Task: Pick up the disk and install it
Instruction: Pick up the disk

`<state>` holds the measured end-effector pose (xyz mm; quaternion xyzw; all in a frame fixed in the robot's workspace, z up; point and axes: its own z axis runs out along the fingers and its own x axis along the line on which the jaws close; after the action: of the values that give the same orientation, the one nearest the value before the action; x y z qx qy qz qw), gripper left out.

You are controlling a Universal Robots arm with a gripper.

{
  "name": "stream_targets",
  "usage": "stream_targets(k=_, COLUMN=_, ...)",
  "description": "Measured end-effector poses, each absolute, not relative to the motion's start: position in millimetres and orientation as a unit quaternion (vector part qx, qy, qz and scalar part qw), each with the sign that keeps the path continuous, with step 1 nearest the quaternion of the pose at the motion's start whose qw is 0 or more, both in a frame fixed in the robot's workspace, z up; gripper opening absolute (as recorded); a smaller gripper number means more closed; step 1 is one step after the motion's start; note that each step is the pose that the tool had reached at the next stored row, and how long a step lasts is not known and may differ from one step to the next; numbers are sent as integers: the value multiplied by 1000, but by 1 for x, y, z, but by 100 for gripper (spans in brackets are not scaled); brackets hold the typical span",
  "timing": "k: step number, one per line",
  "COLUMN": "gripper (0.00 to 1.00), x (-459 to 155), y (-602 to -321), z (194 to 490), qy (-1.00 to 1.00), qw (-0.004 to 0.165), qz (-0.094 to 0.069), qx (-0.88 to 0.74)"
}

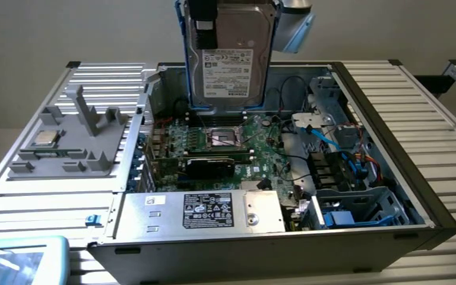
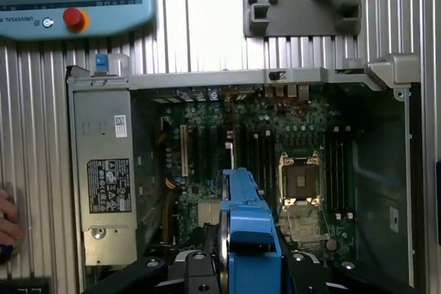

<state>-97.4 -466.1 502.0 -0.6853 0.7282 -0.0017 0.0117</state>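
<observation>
Because the slatted metal table (image 1: 438,113) carries everything here, it is the widest thing in the exterior view, and on it lies the open computer case (image 1: 390,151), its side off and its inside facing up. Within the case the green motherboard (image 1: 236,145) fills the middle. A grey power supply (image 1: 204,211) sits along the near wall. A metal cage with blue fittings (image 1: 363,208), which I judge to be a drive bay, stands in the near corner at the exterior view's right.

The disk (image 1: 232,59) hangs in the air over the far part of the motherboard, clear of the board, higher than that cage and well apart from it. Its long axis stands upright, so the disk runs straight down from the gripper (image 2: 238,266), which pinches it at the top edge, black fingers (image 1: 204,27) pressed against the carrier. In the wrist view the carrier's edge points down at the board beside the processor socket (image 2: 301,184).

The disk is a flat silver-grey slab in a bright blue plastic frame. Its white printed label (image 1: 230,74) faces the exterior camera.
</observation>
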Motion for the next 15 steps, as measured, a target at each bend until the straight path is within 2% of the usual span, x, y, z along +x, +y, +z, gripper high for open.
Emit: stream_targets(k=15, gripper=37, x=-65, y=-501, z=501, qy=728, qw=12, qz=-2, qx=-685)
